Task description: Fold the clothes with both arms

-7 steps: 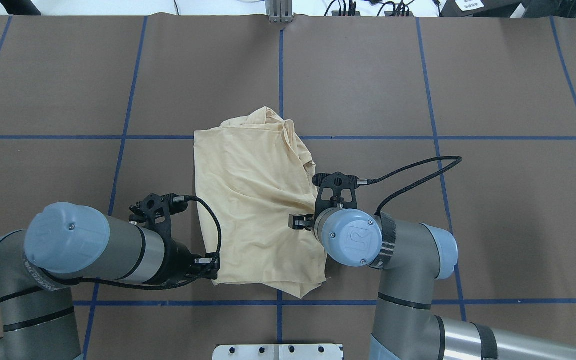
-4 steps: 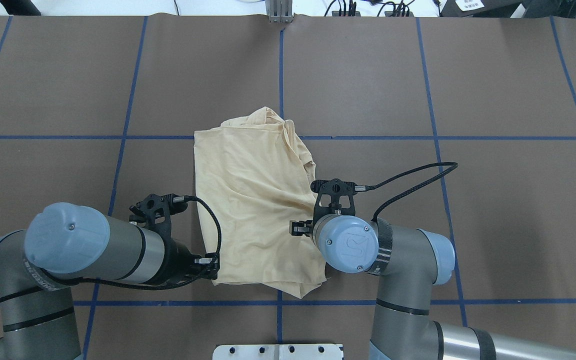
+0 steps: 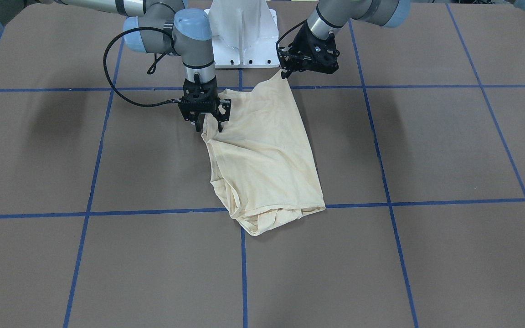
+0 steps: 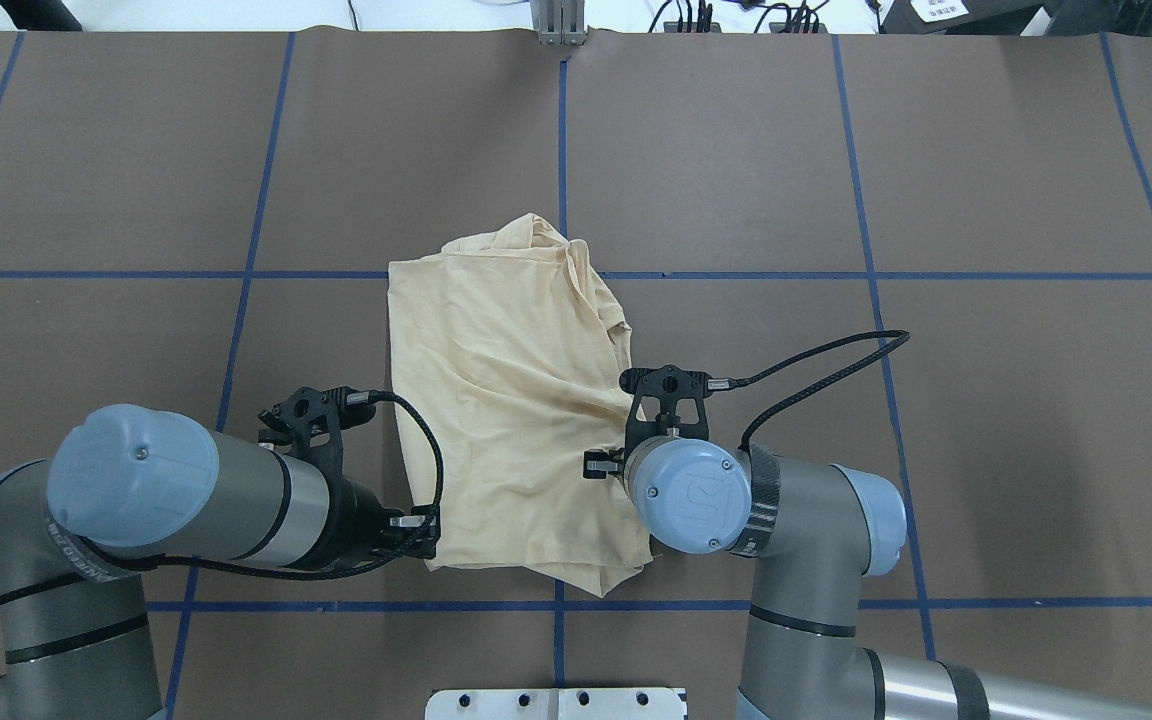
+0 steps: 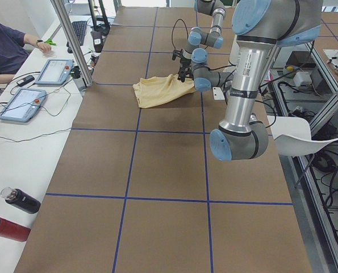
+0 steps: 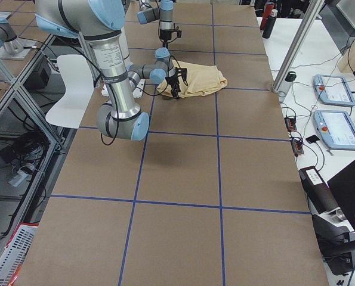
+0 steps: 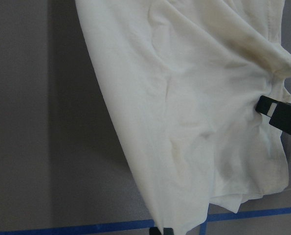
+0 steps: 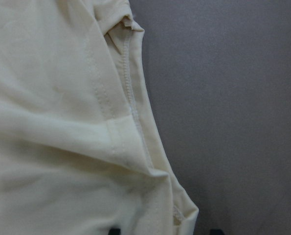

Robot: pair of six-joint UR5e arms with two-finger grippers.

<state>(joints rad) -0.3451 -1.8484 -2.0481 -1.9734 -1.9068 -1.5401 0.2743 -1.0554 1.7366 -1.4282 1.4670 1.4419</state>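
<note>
With my left gripper [image 3: 284, 74] clenched on a near corner of the pale cream-yellow T-shirt of thin soft fabric [image 3: 267, 164], which lies bunched mid-table on the brown table marked with blue tape lines [image 3: 426, 150], and my right gripper [image 3: 208, 126] spread wide astride the opposite edge, I worry it closes on one loose layer only, so the rest slumps.

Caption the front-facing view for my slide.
Left pincer grips the corner of a folded cream shirt; right pincer hangs open over its edge.
</note>
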